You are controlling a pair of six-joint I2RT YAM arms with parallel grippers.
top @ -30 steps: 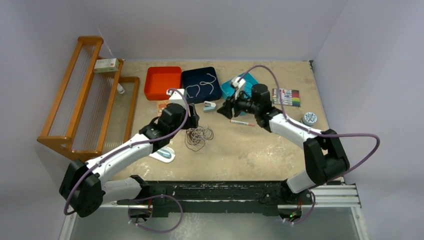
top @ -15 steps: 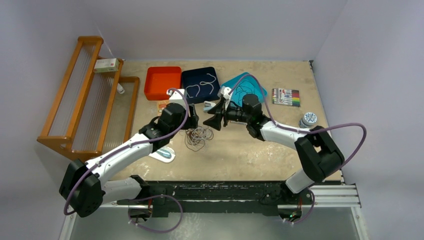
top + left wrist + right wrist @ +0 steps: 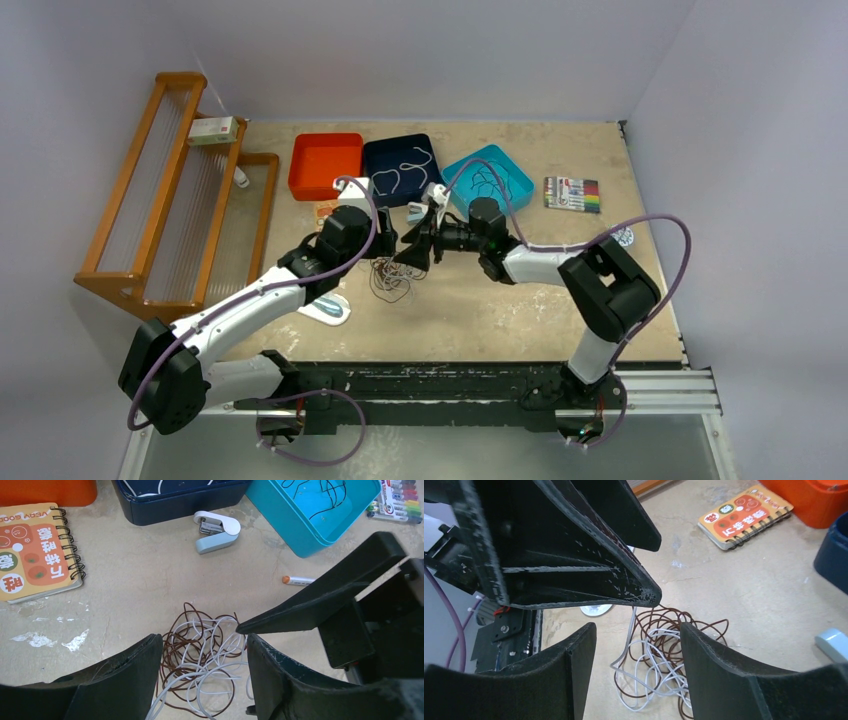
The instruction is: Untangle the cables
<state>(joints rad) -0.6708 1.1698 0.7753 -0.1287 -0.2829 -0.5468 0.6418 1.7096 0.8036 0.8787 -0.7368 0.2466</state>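
Observation:
A tangle of thin dark brown and white-grey cables point(image 3: 393, 277) lies on the table in front of the trays. My left gripper point(image 3: 386, 246) hovers at its far left edge, open, the tangle point(image 3: 202, 667) showing between its fingers. My right gripper point(image 3: 412, 256) faces it from the right, open as well, well above the same tangle point(image 3: 659, 655). The two grippers' fingertips nearly meet above the cables. Neither holds a strand. A white cable point(image 3: 400, 170) lies in the navy tray point(image 3: 432, 190), and a black cable point(image 3: 320, 490) lies in the teal tray point(image 3: 305, 542).
An orange tray point(image 3: 325, 165) stands left of the navy one. A spiral notebook point(image 3: 37, 550), a stapler point(image 3: 216, 530) and a pen point(image 3: 300, 580) lie near the tangle. A marker set point(image 3: 572, 194) is at the right, a wooden rack point(image 3: 170, 190) at the left.
My right arm has swung left from the teal tray to the tangle, its jaws opening a little on the way. The left arm and the cables have not moved.

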